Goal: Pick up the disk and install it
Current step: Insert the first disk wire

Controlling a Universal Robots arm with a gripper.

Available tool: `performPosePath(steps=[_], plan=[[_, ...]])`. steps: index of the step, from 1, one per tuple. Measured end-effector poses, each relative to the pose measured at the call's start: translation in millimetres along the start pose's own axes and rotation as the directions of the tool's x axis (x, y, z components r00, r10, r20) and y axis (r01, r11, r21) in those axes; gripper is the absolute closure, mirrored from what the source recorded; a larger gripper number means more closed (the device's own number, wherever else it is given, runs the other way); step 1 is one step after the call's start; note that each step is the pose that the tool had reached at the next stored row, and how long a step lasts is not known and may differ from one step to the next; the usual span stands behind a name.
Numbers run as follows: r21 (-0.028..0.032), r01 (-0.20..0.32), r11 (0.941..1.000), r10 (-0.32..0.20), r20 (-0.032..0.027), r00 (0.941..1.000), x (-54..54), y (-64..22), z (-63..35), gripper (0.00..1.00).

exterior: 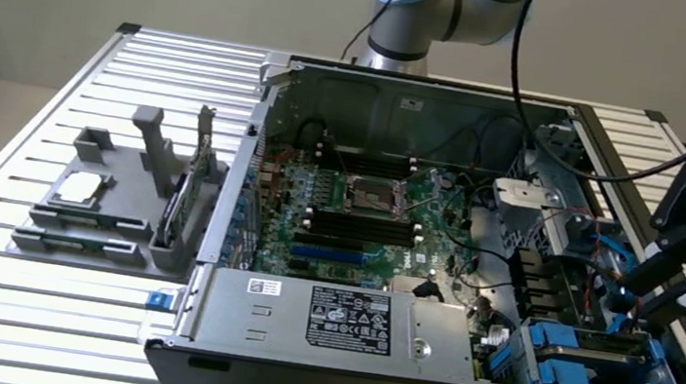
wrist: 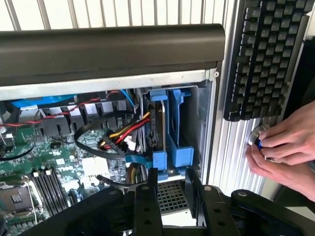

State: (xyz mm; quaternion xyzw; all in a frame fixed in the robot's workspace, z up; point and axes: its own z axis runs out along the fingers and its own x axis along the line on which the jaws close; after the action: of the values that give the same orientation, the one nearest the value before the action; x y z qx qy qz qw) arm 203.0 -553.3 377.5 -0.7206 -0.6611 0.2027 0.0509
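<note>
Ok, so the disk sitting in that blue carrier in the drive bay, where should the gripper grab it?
Probably by its exposed edge. The disk stands on edge in the bay, so its two flat faces suit a straddling pinch. Come in from the case's open side, where the open gripper is. Cables crowd one face, so stay near the edge.

You see the disk (wrist: pixel 158 129) edge-on in its blue bay (wrist: pixel 179 147), so its label is hidden. The tool (wrist: pixel 171 183) is cut off by the wrist view's edge. A person's hands (wrist: pixel 283 147) cover a small round object (wrist: pixel 256 137), perhaps a button. The keyboard (wrist: pixel 266 59) runs past the frame.
</note>
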Motion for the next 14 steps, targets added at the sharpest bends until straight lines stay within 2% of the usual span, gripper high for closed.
performPosePath(steps=[2,4,5,8,10,12,14], plan=[[-0.0016,0.001,1.0000,-0.001,-0.0002,1.0000,0.2,-3.1,1.1,0.64],[-0.0063,0.002,1.0000,-0.002,-0.0009,1.0000,1.1,-4.2,1.2,0.64],[-0.0097,0.004,0.9999,-0.004,-0.0023,1.0000,1.9,-4.3,1.1,0.64],[-0.0248,0.006,0.9997,-0.006,-0.0096,0.9999,4.5,-4.9,0.7,0.64],[-0.0388,0.007,0.9992,-0.008,-0.0156,0.9999,6.1,-5.2,0.4,0.64],[-0.0562,0.006,0.9984,-0.007,-0.0200,0.9998,6.7,-6.5,0.8,0.64],[-0.0831,0.000,0.9965,-0.002,-0.0232,0.9997,6.5,-10.3,2.5,0.64]])
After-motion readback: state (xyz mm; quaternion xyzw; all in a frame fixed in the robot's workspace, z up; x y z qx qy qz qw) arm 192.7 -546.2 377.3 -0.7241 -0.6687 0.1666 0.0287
